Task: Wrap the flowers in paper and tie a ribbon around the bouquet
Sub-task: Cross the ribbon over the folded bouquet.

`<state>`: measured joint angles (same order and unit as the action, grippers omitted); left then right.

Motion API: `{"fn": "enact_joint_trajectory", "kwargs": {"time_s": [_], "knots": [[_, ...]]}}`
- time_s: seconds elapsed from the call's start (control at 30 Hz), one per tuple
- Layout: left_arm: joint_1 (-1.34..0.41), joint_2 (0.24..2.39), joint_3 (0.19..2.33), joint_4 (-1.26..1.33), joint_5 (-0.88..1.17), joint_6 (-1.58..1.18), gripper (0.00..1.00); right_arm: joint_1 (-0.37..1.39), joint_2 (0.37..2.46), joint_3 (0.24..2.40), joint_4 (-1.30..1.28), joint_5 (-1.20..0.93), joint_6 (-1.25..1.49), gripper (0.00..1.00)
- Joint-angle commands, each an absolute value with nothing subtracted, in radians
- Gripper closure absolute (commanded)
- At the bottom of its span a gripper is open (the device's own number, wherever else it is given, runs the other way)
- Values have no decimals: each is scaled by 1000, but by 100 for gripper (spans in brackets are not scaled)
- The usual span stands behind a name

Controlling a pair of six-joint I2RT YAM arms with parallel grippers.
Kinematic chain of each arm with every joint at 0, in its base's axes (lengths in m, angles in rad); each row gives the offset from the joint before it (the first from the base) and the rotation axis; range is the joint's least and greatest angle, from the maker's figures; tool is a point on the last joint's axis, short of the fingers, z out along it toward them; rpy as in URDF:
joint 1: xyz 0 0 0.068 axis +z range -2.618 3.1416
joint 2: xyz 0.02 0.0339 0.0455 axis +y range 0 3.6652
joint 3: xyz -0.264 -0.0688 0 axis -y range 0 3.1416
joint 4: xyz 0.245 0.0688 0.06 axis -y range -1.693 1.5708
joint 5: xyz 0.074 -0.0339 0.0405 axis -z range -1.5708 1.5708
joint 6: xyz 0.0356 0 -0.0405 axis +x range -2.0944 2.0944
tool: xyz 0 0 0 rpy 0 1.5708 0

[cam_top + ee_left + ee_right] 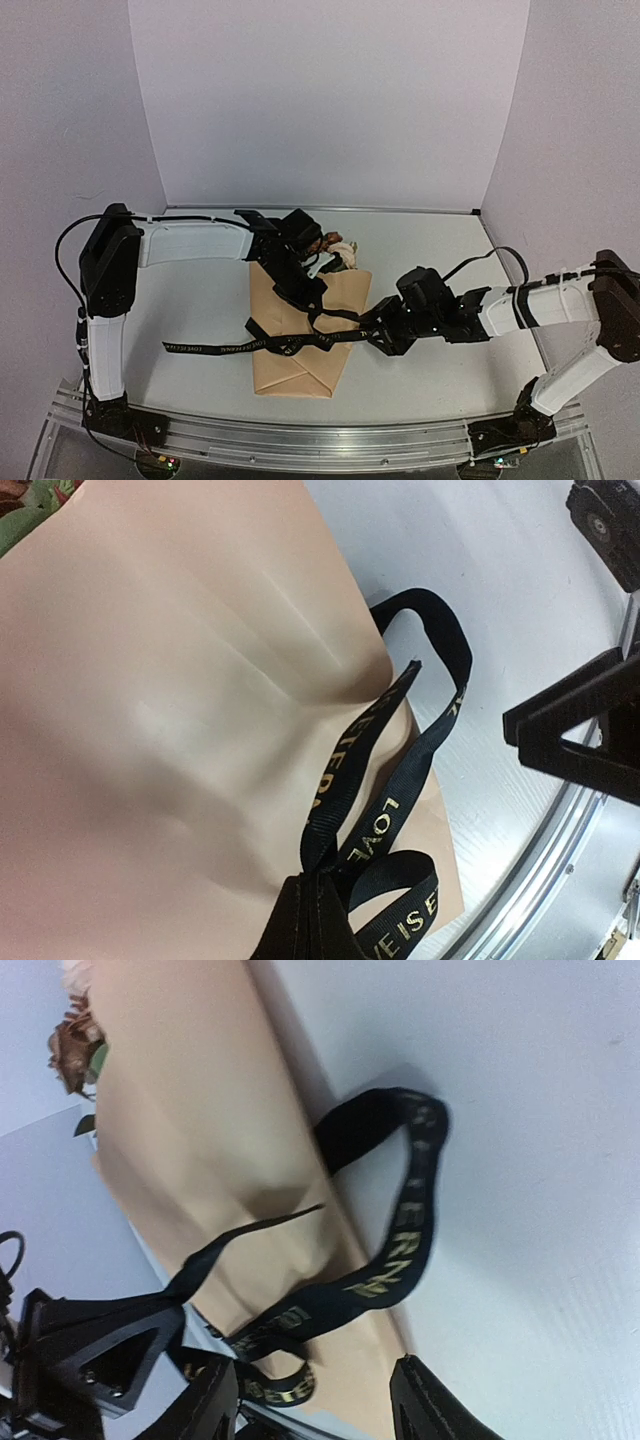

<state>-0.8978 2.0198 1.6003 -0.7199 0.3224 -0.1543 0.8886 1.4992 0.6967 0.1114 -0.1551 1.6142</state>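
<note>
The bouquet lies flat mid-table, wrapped in tan paper [295, 360], with the flowers [335, 247] poking out at its far end. A black ribbon [215, 347] with gold lettering crosses the paper and trails off to the left. My left gripper [312, 305] hovers over the wrap and is shut on the ribbon [345, 810], whose strands loop out from the closed fingertips [310, 920]. My right gripper [372, 335] is at the bouquet's right edge. Its fingers [425, 1405] stand apart, and a ribbon [400, 1250] loop lies loose ahead of them, unpinched.
An aluminium rail [320, 440] runs along the table's near edge below the bouquet. White walls enclose the table at the back and sides. The ribbon's free end [170, 347] lies on the table to the left of the paper.
</note>
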Motion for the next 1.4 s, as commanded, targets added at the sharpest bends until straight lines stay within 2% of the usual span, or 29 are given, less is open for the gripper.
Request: {"fn": "enact_joint_trajectory", "kwargs": {"time_s": [0.0,0.2,0.3,0.4,0.63,0.73,1.07,1.37], "knots": [[-901,2041,1682,-806,320,-80,100,886,1503,659,84,-104,1557,44],[-900,2089,1761,-885,353,-52,100,887,1573,702,154,-73,1473,35],[-901,2116,1799,-917,349,-46,100,886,1617,736,169,-60,1441,35],[-901,2139,1833,-941,345,-44,100,883,1649,747,174,-52,1435,46],[-901,2171,1885,-967,357,-28,100,871,1639,771,142,-24,1400,89],[-900,2183,1902,-983,338,-15,100,870,1619,822,53,-13,1360,98],[-895,2189,1921,-961,390,30,100,870,1629,975,-120,-10,1236,98],[-852,2227,1921,-903,599,55,100,850,1733,1056,-90,-61,1084,97]]}}
